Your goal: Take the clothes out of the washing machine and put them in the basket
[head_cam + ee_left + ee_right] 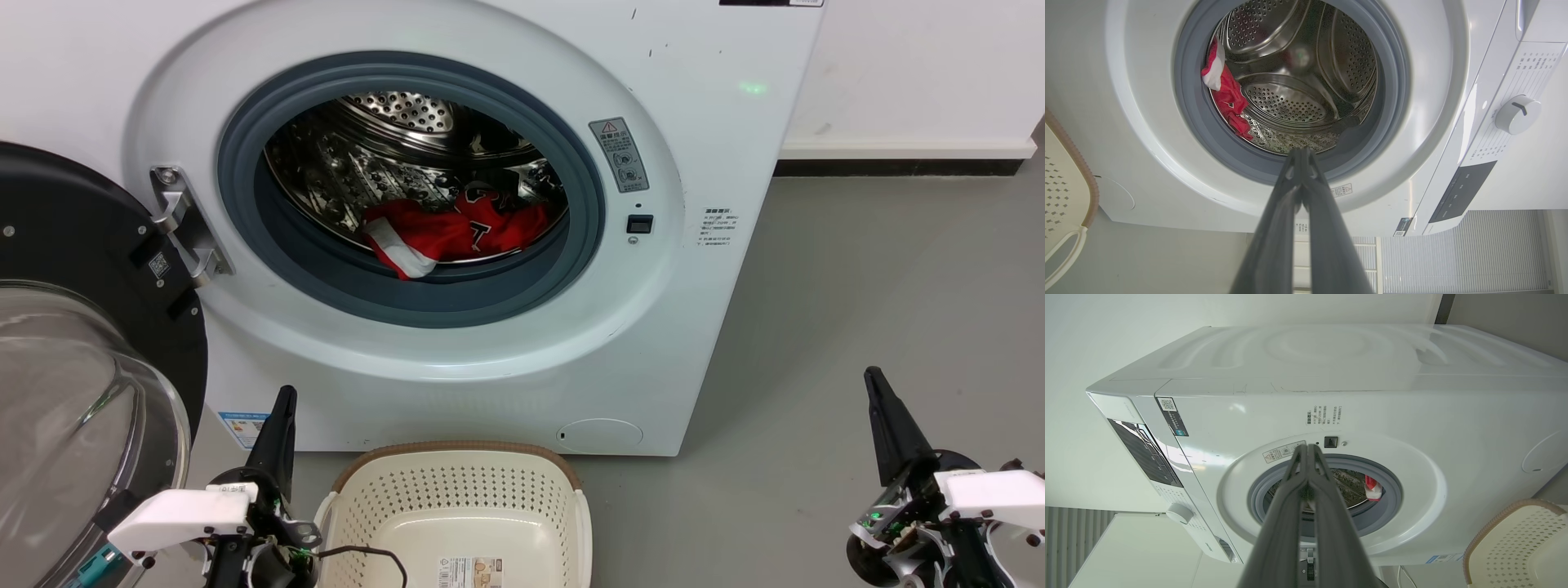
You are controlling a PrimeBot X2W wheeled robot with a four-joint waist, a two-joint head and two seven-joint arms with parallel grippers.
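The washing machine fills the upper centre. Its open door crowds the left edge, where the left arm could strike it. The basket, bottom centre, is small, so a trailing garment may miss it. The clothes lie low in the drum, centre. The left gripper, lower left, and the right gripper, lower right, each have fingers together and hold nothing.

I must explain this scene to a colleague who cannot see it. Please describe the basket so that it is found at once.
Find the large white washing machine, its round door swung open. On the grey floor directly in front of it stands the basket. It is cream perforated plastic with a brown rim, unlike the smooth white machine.
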